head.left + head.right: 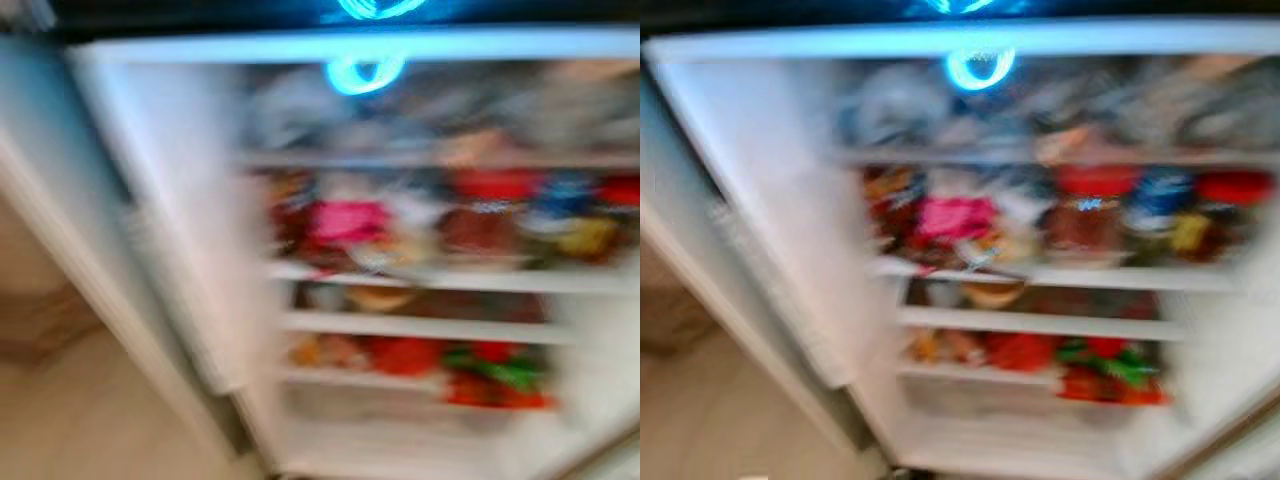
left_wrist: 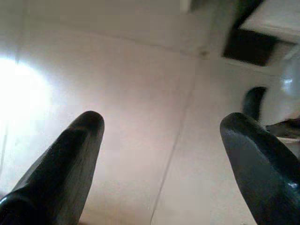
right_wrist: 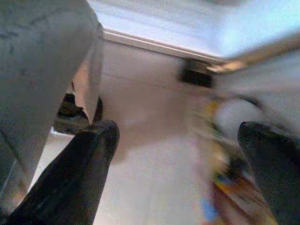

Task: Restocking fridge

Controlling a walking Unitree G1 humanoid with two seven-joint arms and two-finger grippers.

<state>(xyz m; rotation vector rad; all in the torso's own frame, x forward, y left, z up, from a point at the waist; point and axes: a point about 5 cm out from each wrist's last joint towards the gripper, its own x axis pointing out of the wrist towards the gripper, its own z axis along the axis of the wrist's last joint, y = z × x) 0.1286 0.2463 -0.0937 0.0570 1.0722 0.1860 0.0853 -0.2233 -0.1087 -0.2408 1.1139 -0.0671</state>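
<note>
In your left eye view the fridge (image 1: 180,200) stands open straight ahead, though everything is smeared by blur. A ring-shaped light (image 1: 365,72) glows blue-white near its top. Its white shelves (image 1: 430,275) are crowded: a pink package (image 1: 347,222) sits on the middle shelf near the left, with red-lidded jars (image 1: 492,210) and blue and yellow items to its right, and red and green packages (image 1: 495,372) lie on the lowest shelf. What the items are, you cannot tell through the blur. Pale floor (image 1: 70,420) shows at lower left. Your right eye view gives the same scene, the pink package (image 1: 955,218) again on the middle shelf. In your left wrist view the left gripper (image 2: 161,136) hangs over pale tiled floor, its two black fingers (image 2: 70,164) spread wide and holding nothing. In your right wrist view the right gripper (image 3: 180,159) is likewise released, its fingers (image 3: 79,173) well apart with nothing between them, above the floor; a grey trouser leg (image 3: 37,70) of a person stands beside it, and blurred colourful objects (image 3: 229,197) lie near its other finger.
</note>
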